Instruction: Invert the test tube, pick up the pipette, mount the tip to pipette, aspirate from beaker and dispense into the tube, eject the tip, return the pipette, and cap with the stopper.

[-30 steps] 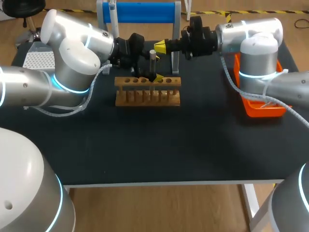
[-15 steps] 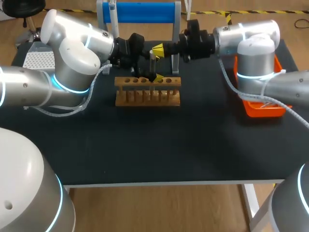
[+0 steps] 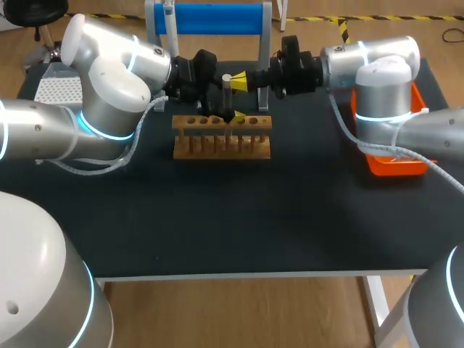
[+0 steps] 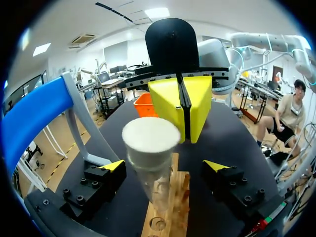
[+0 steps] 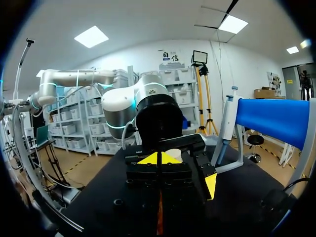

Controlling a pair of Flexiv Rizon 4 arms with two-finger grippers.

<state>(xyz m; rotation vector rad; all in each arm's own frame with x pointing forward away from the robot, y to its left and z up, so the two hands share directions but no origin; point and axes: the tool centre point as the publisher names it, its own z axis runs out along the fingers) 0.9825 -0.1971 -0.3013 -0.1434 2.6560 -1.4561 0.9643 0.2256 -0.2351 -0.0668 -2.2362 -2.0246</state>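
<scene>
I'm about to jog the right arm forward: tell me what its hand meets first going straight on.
Most likely the white top of the test tube, just ahead of the shut right hand; it sits slightly off the line, so the hand might graze past.

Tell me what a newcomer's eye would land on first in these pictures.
First comes the test tube, standing upright in the wooden rack mid-table, with the left claw open on either side of it. Close by its white stopper hangs the right claw, yellow tips pressed together. Next come the blue-barred stand at the far edge and the orange tray on the right.
</scene>
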